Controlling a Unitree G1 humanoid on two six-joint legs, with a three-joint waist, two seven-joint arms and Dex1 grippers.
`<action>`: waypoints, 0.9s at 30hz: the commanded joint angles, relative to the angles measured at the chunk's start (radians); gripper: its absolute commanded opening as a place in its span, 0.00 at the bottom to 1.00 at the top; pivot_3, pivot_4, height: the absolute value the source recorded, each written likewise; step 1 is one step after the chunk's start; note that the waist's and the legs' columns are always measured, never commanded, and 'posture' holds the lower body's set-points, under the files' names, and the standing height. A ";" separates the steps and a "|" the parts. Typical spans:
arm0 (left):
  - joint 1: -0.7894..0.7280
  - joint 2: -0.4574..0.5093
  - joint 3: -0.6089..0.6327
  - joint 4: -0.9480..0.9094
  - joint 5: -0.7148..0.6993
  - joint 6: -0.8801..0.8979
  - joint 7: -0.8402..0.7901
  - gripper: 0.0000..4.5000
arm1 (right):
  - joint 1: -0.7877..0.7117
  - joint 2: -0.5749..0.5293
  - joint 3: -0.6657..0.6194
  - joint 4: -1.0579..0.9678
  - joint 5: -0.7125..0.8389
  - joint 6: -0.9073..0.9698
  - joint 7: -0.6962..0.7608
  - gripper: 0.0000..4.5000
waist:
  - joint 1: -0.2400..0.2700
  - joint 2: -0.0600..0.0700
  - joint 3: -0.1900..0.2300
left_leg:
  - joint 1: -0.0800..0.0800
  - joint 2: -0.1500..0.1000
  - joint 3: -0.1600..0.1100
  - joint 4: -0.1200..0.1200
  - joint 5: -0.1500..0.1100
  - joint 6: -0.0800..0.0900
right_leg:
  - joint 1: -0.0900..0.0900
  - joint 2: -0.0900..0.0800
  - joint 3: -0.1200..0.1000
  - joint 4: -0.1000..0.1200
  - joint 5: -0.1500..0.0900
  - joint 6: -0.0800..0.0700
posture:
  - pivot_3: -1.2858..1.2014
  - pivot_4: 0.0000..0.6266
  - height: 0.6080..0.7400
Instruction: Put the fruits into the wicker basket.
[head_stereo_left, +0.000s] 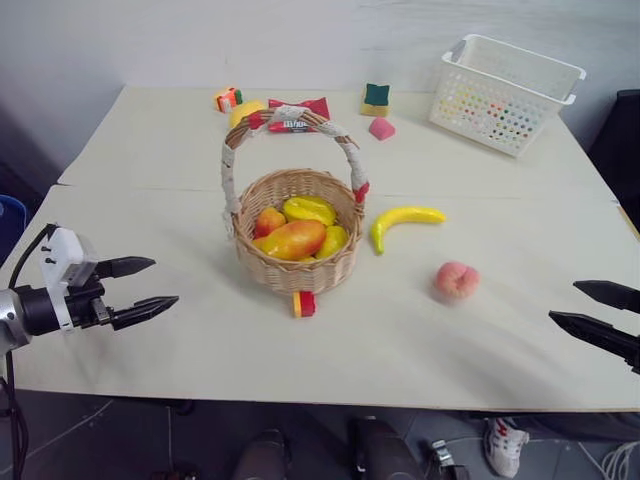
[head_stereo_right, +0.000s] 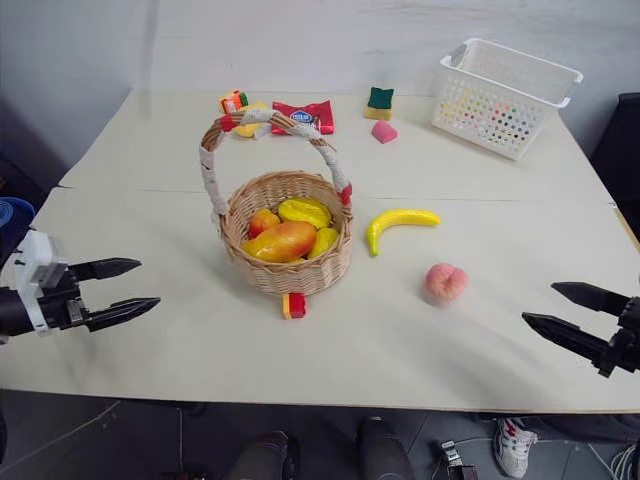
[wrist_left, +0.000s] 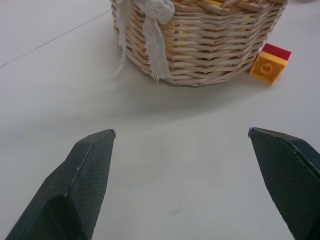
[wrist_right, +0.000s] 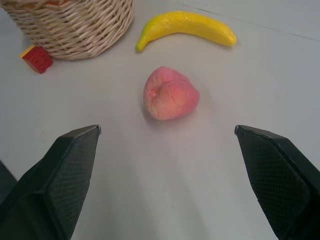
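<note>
Wicker basket (head_stereo_left: 296, 232) stands upright near the middle of the pale table (head_stereo_left: 150, 150), its arched handle wrapped in white cloth with red bits. Inside lie an orange-red mango (head_stereo_left: 294, 240), a yellow-green piece (head_stereo_left: 309, 209) behind it, and other small fruit pieces beside them. Small red-and-yellow block (head_stereo_left: 303, 304) sits just beside the basket's near wall. Yellow banana (head_stereo_left: 404, 221) lies on the table just to the basket's right, not touching it. Pink-orange peach (head_stereo_left: 456, 281) rests on the table nearer the right edge, apart from the banana. Left gripper (head_stereo_left: 150, 284) hovers over the table's near left part, fingers spread wide, nothing between them; pointed toward the basket, well short of it. Right gripper (head_stereo_left: 590, 308) hovers at the near right edge, fingers likewise spread and empty; in its wrist view the peach lies ahead between the two fingers (wrist_right: 60, 170), untouched. At the far side: red snack packet (head_stereo_left: 298, 115), white plastic lattice basket (head_stereo_left: 505, 92), a green-and-yellow block (head_stereo_left: 376, 99), a pink piece (head_stereo_left: 381, 128).
</note>
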 joint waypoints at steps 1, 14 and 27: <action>0.008 -0.006 0.035 -0.038 -0.021 -0.002 0.014 1.00 | -0.016 -0.025 -0.024 -0.018 0.018 0.006 0.009 1.00 | 0.001 0.000 0.000 | 0.000 0.000 0.000 0.000 0.000 0.000 | 0.000 0.000 0.000 0.000 0.000 0.000 | 0.52 0.24 1.00; -0.010 -0.029 0.008 -0.067 -0.014 0.007 0.078 1.00 | -0.051 -0.033 -0.010 0.002 -0.041 0.002 -0.008 1.00 | 0.000 0.000 0.000 | 0.000 0.000 0.000 0.000 0.000 0.000 | 0.000 0.000 0.000 0.000 0.000 0.000 | 0.52 0.24 1.00; -0.054 -0.015 -0.035 -0.144 -0.074 0.084 0.061 1.00 | -0.082 -0.014 0.008 -0.113 0.036 0.057 -0.055 1.00 | 0.000 0.000 0.000 | 0.000 0.000 0.000 0.000 0.000 0.000 | 0.000 0.001 0.000 0.001 0.000 0.000 | 0.52 0.24 1.00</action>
